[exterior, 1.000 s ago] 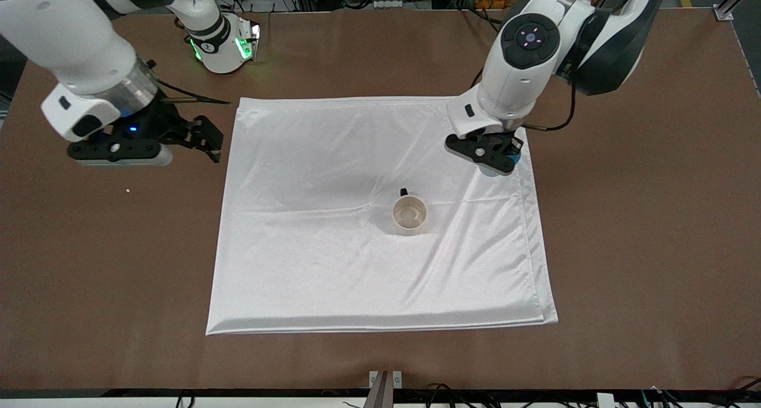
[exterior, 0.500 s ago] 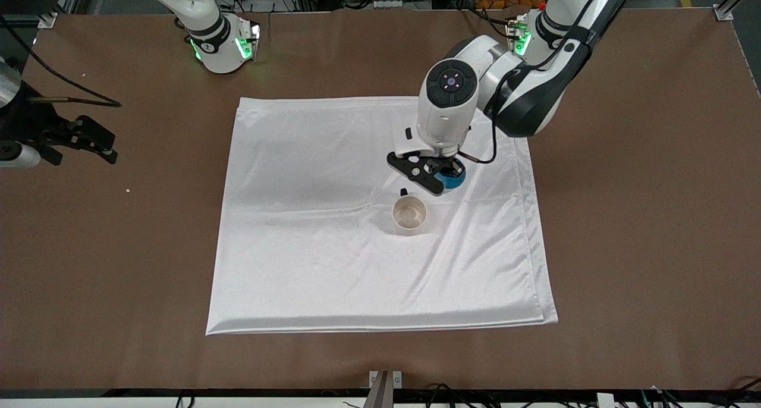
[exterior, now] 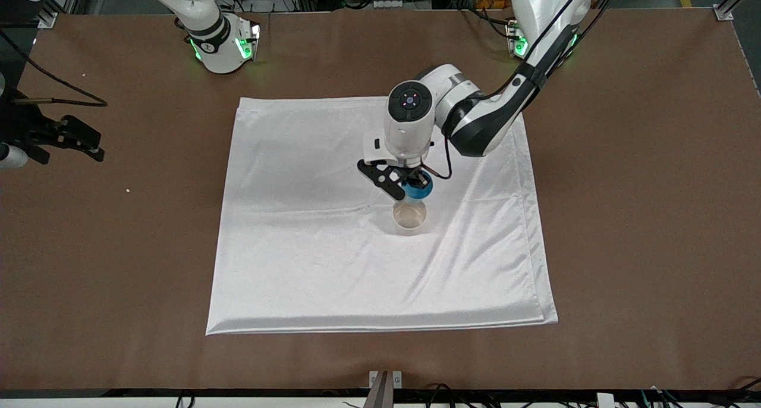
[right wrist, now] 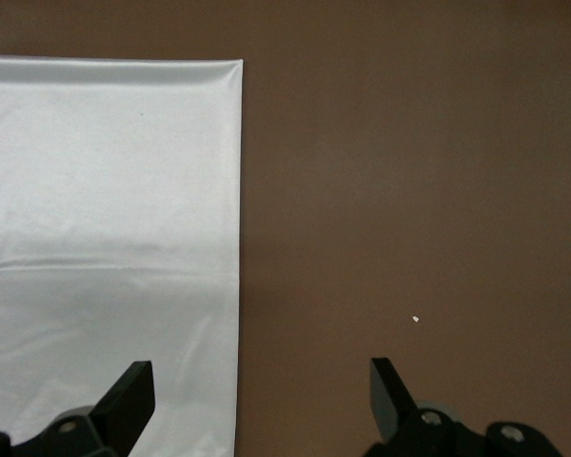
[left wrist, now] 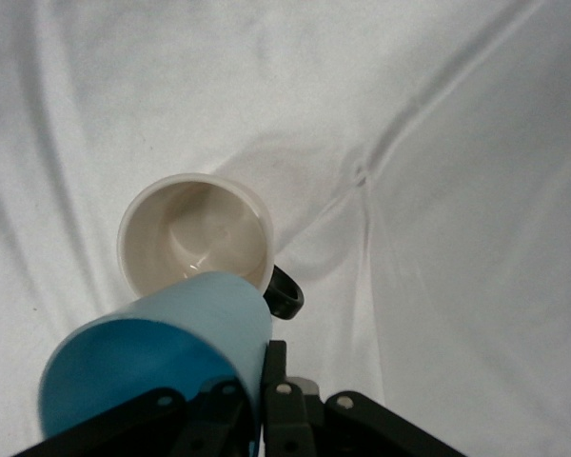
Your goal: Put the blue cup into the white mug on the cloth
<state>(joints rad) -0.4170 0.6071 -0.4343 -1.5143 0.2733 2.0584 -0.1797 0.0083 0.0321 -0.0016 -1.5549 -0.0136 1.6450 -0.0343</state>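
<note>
The left gripper (exterior: 409, 185) grips the blue cup (exterior: 416, 189) over the mug (exterior: 409, 216) on the cloth (exterior: 309, 247), lined up to drop in, while the right gripper (exterior: 71, 140) waits wide open over bare table

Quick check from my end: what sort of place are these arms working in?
Probably a robotics lab or test cell, not a home: two arm bases bolted to a brown-covered table, cable bundles and metal framing along the edge by the bases, and a staged setup of just a cloth, white mug and blue cup.

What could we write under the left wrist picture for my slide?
Left tool holds the blue cup over the white mug on the cloth.
</note>
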